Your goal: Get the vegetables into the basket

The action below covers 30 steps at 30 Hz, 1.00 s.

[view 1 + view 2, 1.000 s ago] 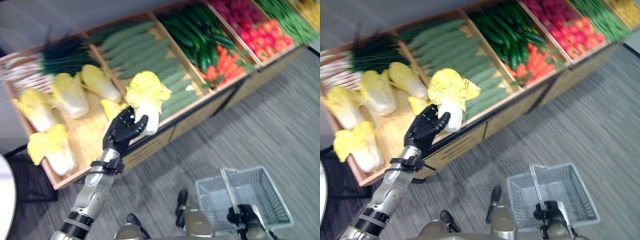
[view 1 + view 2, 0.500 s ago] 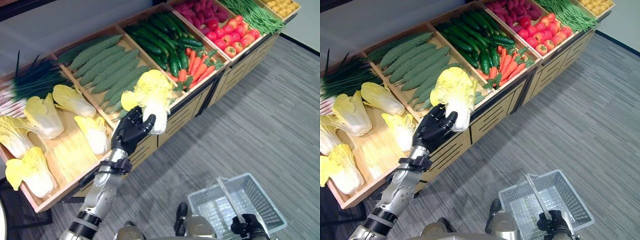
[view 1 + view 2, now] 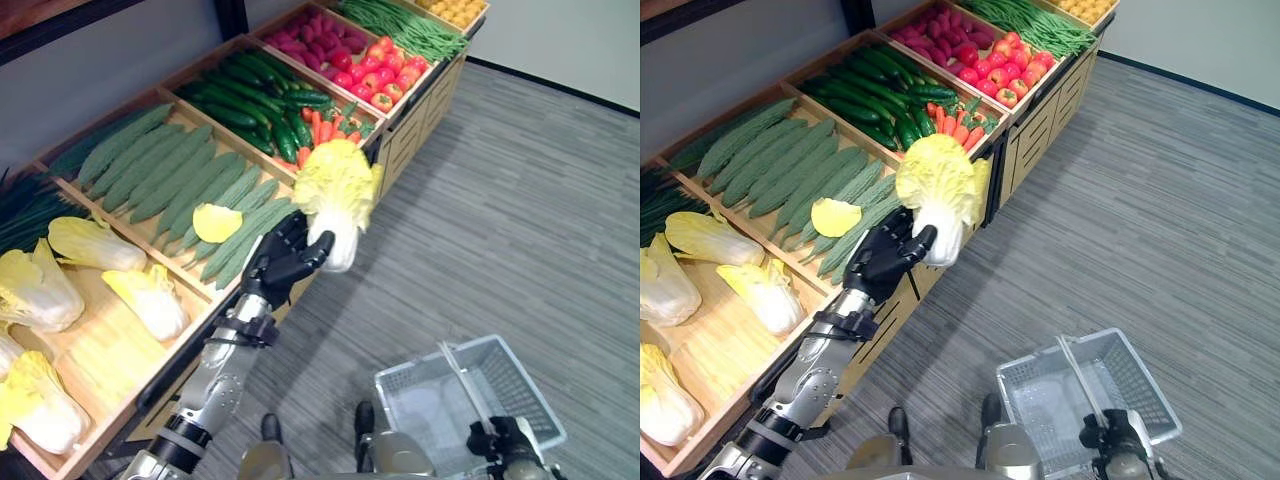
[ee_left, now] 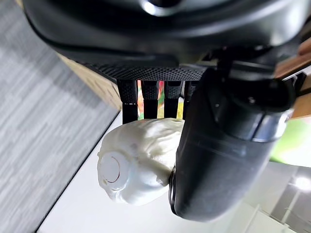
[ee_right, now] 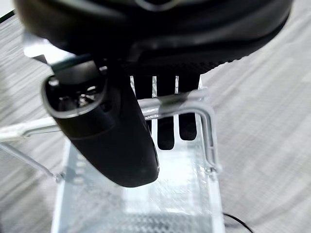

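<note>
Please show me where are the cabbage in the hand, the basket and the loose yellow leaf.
cabbage (image 3: 335, 185): left eye view, its yellow leafy top.
basket (image 3: 1160, 410): right eye view, its far side wall.
loose yellow leaf (image 3: 216, 222): left eye view, its middle.

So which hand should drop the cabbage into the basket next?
Probably the left hand: it already grips the napa cabbage, while the right hand is curled round the basket's handle.

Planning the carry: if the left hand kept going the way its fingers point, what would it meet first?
Probably nothing: the left hand holds the cabbage pointing past the stand's front edge, over open floor, though depth is unclear.
</note>
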Tool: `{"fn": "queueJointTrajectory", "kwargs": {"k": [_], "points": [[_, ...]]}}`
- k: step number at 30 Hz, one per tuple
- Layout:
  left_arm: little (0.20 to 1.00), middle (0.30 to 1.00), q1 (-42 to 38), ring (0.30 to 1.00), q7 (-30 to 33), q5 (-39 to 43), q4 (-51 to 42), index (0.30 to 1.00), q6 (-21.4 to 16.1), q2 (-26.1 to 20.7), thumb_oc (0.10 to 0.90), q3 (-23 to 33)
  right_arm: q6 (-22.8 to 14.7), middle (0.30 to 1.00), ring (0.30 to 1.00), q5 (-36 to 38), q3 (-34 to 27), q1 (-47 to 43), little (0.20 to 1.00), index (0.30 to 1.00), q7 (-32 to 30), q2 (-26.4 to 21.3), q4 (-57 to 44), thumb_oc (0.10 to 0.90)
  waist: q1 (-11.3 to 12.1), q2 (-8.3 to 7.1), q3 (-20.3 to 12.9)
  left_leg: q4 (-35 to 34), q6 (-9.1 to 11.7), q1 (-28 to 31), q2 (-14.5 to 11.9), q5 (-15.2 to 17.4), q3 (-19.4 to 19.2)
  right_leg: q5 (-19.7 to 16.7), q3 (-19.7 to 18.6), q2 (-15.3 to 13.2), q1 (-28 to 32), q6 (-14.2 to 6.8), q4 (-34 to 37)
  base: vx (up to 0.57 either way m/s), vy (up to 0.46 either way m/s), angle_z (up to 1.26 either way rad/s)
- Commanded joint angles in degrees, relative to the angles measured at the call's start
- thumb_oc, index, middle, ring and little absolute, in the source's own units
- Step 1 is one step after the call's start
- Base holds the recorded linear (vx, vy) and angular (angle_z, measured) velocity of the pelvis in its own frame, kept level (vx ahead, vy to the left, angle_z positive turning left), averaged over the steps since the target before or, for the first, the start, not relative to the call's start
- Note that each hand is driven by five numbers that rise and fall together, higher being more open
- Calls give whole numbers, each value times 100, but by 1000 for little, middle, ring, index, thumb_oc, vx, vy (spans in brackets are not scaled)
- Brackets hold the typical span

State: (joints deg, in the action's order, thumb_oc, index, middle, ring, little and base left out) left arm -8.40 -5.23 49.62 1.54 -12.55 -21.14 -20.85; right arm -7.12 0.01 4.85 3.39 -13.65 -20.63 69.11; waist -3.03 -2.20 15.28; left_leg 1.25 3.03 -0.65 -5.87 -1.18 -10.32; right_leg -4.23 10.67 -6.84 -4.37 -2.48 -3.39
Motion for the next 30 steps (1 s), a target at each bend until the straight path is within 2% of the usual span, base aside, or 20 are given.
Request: {"fn": "queueJointTrajectory", "kwargs": {"k": [1, 5, 6, 7, 9, 11, 13, 15, 16, 17, 18, 20, 21, 23, 24, 26, 27, 28, 30], "points": [[300, 300, -412, 300, -201, 121, -1022, 300, -612, -80, 400, 249, -186, 300, 300, 141, -34, -98, 300, 300, -115, -214, -161, 400, 81, -120, -61, 69, 177, 153, 46, 123, -351, 511, -192, -429, 444, -834, -324, -52, 211, -24], [300, 300, -406, 300, -141, 92, -884, 300, -695, -164, 400, 306, -182, 300, 300, 75, 105, -238, 300, 300, -130, -96, -329, 400, 80, -204, 19, 18, 92, 203, 110, 201, -807, 65, -395, -555, 149, -1038, -269, -74, 151, -46], [300, 300, -407, 300, -142, 93, -882, 300, -696, -166, 400, 307, -180, 300, 300, 75, 106, -238, 300, 300, -131, -94, -331, 400, 92, -207, 19, 13, 91, 209, 111, 201, -821, 62, -409, -555, 143, -1040, -270, -87, 79, -81], [300, 300, -413, 300, -106, 97, -829, 300, -705, -240, 400, 366, -189, 300, 300, 53, 168, -290, 300, 300, -151, -38, -420, 400, 168, -197, 63, 1, 59, 241, 25, 185, -1007, -3, -114, -628, -33, -1065, -625, -97, 82, -80], [300, 300, -443, 300, -100, 77, -799, 300, -689, -267, 400, 353, -186, 300, 300, 54, 194, -316, 300, 300, -158, -22, -392, 400, 235, -142, 57, 16, 10, 256, -44, 176, -1156, 136, 338, -744, 57, -1025, -1076, -105, 114, -72], [300, 300, -439, 300, -70, 60, -782, 300, -683, -293, 400, 390, -193, 300, 300, 19, 189, -312, 300, 300, -160, -16, -358, 400, 270, -117, -10, -22, -35, 274, -78, 125, -1318, 276, 551, -759, 159, -971, -1421, -76, 61, -58], [300, 300, -429, 300, -56, 67, -782, 300, -684, -297, 400, 388, -191, 300, 300, 11, 180, -314, 300, 300, -164, -15, -325, 400, 299, -118, -60, -53, -40, 286, -80, 108, -1369, 338, 588, -758, 199, -947, -1483, -39, -7, -28], [300, 300, -373, 300, -26, 75, -826, 300, -673, -328, 400, 455, -188, 300, 300, -34, 183, -261, 300, 300, -169, 5, -353, 400, 398, -152, -191, -53, -34, 312, -116, 83, -1574, 363, 814, -842, 327, -931, -1509, -13, -102, -43], [300, 300, -365, 300, -31, 56, -827, 300, -651, -320, 400, 455, -181, 300, 300, -43, 188, -255, 300, 300, -167, 8, -353, 400, 411, -181, -218, -29, 30, 360, -87, 181, -1539, 470, 801, -873, 438, -1025, -1406, 23, -157, -44], [300, 300, -344, 300, -37, 59, -815, 300, -643, -343, 400, 467, -190, 300, 300, -54, 199, -240, 300, 300, -166, 25, -388, 400, 419, -199, -237, -6, 67, 359, -107, 152, -1558, 562, 781, -809, 498, -1002, -1235, -26, -113, -36], [300, 300, -344, 300, -37, 59, -818, 300, -645, -348, 400, 474, -190, 300, 300, -55, 203, -243, 300, 300, -167, 28, -395, 400, 428, -194, -226, 14, 24, 307, -150, 50, -1657, 465, 835, -782, 470, -929, -1182, -80, -202, -52], [300, 300, -338, 300, -27, 53, -746, 300, -649, -269, 400, 506, -194, 300, 300, -4, 212, -171, 300, 300, -160, 41, -404, 400, 397, -144, -241, 111, 158, 285, -316, -88, -1701, 763, 753, -537, 613, -782, -755, -48, -221, -34], [300, 300, -338, 300, -27, 53, -745, 300, -650, -268, 400, 506, -194, 300, 300, -4, 212, -170, 300, 300, -160, 40, -404, 400, 396, -139, -234, 110, 163, 293, -322, -90, -1698, 757, 758, -528, 629, -779, -740, -33, -244, -39], [300, 300, -260, 300, -37, 131, -778, 300, -623, -175, 400, 525, -211, 300, 300, -6, 194, -83, 300, 300, -162, -33, -415, 400, 334, -58, -210, 94, 344, 280, -494, -349, -1692, 861, 755, -239, 806, -662, -357, -75, -335, -39], [300, 300, -223, 300, -53, 195, -777, 300, -606, -97, 400, 541, -240, 300, 300, 0, 176, 2, 300, 300, -173, -108, -541, 400, 265, -20, -155, 187, 467, 216, -607, -476, -1647, 871, 722, -94, 913, -581, -150, -102, -301, -20], [300, 300, -220, 300, -93, 203, -753, 300, -584, -38, 400, 516, -247, 300, 300, 35, 106, -14, 300, 300, -180, -221, -452, 400, 248, 16, -68, 342, 549, 157, -639, -468, -1388, 847, 640, -27, 979, -537, 4, -96, -178, -15], [300, 300, -213, 300, -95, 179, -762, 300, -586, 6, 400, 499, -244, 300, 300, 32, 85, -65, 300, 300, -197, -287, -430, 400, 288, 36, -22, 470, 594, 81, -557, -478, -930, 814, 523, 2, 946, -509, 32, -111, -68, -46], [300, 300, -172, 300, -114, 166, -783, 300, -570, 59, 400, 486, -226, 300, 300, 37, 95, -117, 300, 300, -191, -373, -353, 400, 372, 37, 13, 463, 589, 16, -366, -295, -171, 768, 304, -27, 847, -521, 40, -94, -31, -69], [300, 300, -174, 300, -90, 170, -797, 300, -607, 64, 400, 509, -225, 300, 300, 45, 120, -114, 300, 300, -173, -428, -298, 400, 444, 54, -11, 138, 525, 24, -239, -178, 512, 675, 17, -44, 731, -568, 44, -30, 15, -78]]}}
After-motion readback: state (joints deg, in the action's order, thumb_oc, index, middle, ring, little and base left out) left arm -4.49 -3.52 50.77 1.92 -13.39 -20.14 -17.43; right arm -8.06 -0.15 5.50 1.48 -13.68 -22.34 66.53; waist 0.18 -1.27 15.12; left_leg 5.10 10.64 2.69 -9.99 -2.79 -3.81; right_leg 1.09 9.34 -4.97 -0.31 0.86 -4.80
